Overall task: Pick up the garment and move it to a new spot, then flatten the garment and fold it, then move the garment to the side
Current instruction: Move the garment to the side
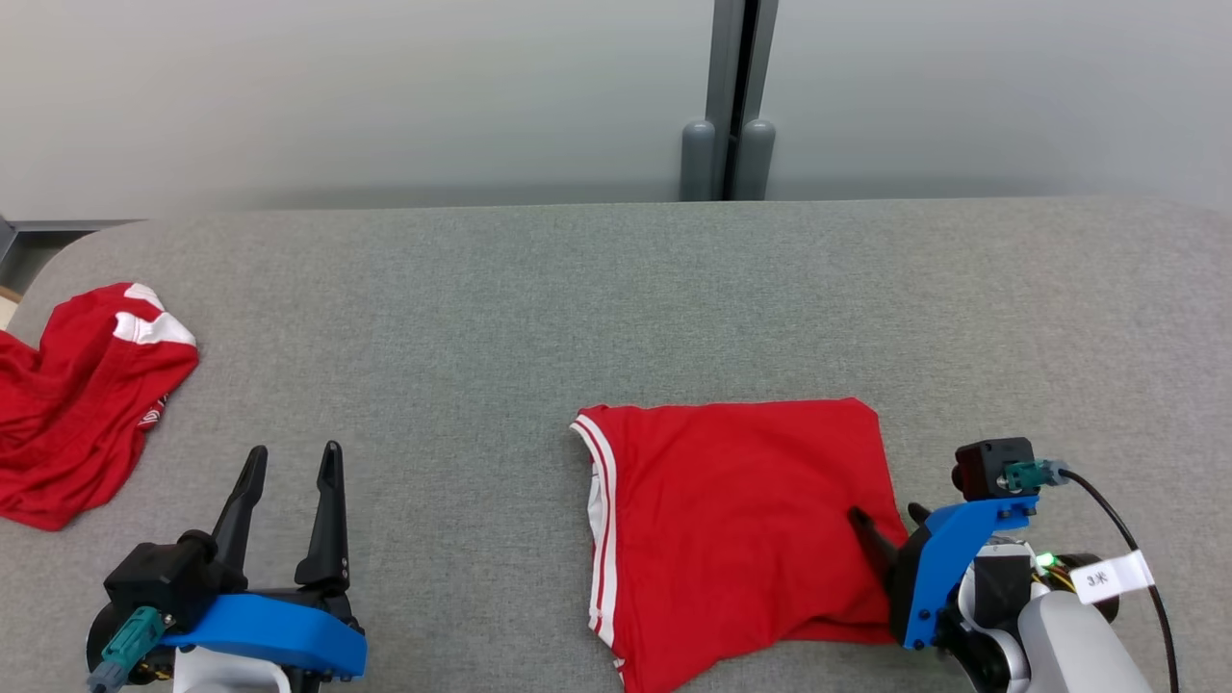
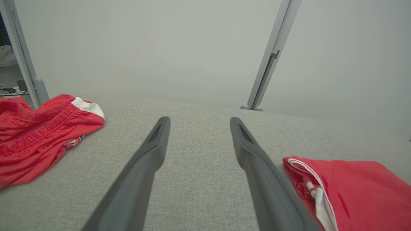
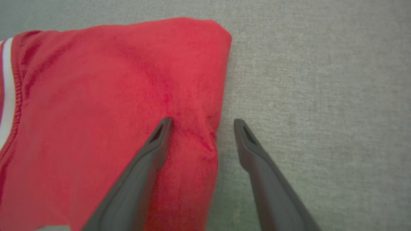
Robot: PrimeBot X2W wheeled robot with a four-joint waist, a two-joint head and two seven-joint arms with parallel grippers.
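Since the red garment (image 1: 741, 520) looks soft and floppy, I'd pinch its folded right edge, which the wide-open right gripper (image 3: 201, 123) straddles, seemingly not gripping; left gripper (image 1: 295, 452) is open, empty.

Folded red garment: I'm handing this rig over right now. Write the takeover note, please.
Left claw: open, empty, low at the robot's left above the grey surface.
Right claw: open, straddling the right edge of the folded red garment, one finger over cloth, the other over bare surface; nothing gripped.
Garment: lies folded, roughly rectangular, in front of the robot, slightly right. A crumpled red garment lies at the far left.
Done: folding, apparently.
Left: grasp the folded one and move it to the side.
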